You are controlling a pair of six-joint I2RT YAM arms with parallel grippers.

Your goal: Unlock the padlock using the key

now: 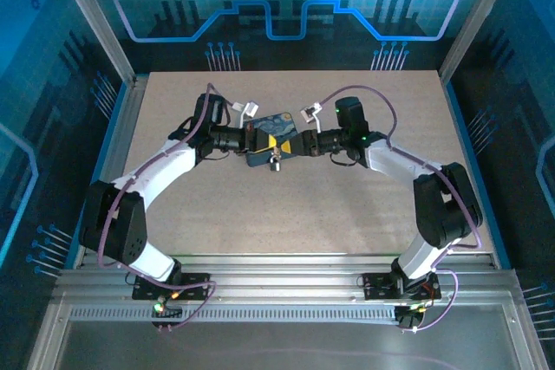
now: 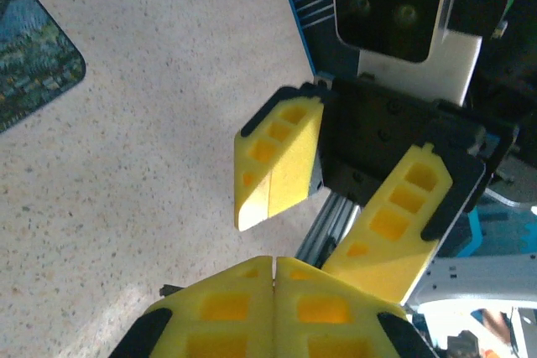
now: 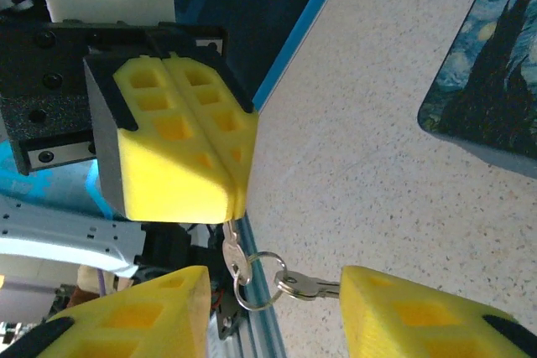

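In the right wrist view a silver key [image 3: 230, 243] hangs by its blade from the tips of my left gripper [image 3: 228, 199], whose yellow pads are shut on it. A key ring [image 3: 255, 279] links it to a second key [image 3: 307, 286], whose blade reaches my right gripper's right finger [image 3: 419, 316]. My right gripper [image 3: 273, 276] stands open around the ring. In the top view both grippers meet tip to tip over the table's middle, left gripper [image 1: 262, 143] and right gripper [image 1: 295, 145], with the keys [image 1: 276, 163] dangling below. The padlock is out of view.
A box printed with a starry-night painting [image 1: 270, 127] lies on the speckled table under and behind the grippers. Aluminium rails [image 1: 277, 270] run along the near edge. Frame posts [image 1: 91, 15] and blue walls close in the sides.
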